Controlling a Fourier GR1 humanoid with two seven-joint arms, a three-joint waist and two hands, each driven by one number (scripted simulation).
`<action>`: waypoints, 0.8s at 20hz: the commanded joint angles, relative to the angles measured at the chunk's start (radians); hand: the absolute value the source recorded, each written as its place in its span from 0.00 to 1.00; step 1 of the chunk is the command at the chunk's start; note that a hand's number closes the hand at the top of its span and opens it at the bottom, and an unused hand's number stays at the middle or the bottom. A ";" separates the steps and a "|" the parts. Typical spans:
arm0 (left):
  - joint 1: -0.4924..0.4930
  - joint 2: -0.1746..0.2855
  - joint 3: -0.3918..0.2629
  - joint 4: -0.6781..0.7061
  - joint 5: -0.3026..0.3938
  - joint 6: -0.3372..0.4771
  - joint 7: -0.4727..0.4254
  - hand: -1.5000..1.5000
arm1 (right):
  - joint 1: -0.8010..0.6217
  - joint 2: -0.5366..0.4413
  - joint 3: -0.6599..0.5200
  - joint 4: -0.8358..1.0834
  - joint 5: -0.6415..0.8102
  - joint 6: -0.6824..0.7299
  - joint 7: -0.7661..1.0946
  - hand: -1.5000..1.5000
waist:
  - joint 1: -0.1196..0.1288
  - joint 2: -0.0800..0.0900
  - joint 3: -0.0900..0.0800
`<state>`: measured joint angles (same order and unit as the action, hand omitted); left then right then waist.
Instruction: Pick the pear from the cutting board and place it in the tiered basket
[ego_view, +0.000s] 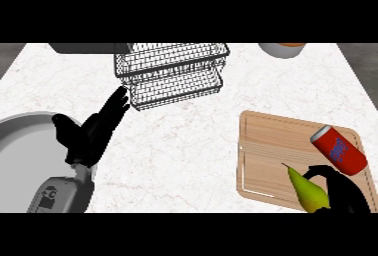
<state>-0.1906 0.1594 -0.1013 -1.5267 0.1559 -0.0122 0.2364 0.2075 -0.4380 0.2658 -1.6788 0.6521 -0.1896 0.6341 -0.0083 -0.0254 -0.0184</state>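
You see the pear (308, 192), smooth, yellow-green and tapered, at the near edge of the wooden cutting board (272, 145); the right hand (344, 194) seems curled round it. The left hand (90, 134) rests open near the wire tiered basket (173, 75).

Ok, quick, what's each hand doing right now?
Left hand: open, fingers straight, holding nothing.
Right hand: closed around the pear at the cutting board.

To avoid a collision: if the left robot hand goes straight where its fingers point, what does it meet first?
Probably the wire basket; the left robot hand points at its nearest corner, though height is unclear.
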 joint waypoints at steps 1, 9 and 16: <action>0.003 -0.028 0.000 0.080 -0.021 0.019 -0.020 0.50 | -0.066 0.119 0.049 0.110 0.059 -0.058 0.026 1.00 | 0.011 0.029 0.019; 0.039 -0.003 0.001 -0.015 -0.003 -0.013 0.024 0.50 | -0.070 0.131 0.060 -0.064 0.119 0.007 0.036 1.00 | 0.018 0.026 0.018; 0.021 -0.021 -0.004 0.018 -0.010 -0.011 0.030 0.50 | -0.222 0.098 0.155 -0.224 0.155 0.298 0.057 1.00 | 0.021 0.026 0.017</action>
<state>-0.1931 0.1458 -0.1027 -1.5378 0.1452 -0.0205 0.2635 0.1061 -0.4277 0.4071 -1.8084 0.8470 0.0505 0.6310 -0.0027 -0.0064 -0.0009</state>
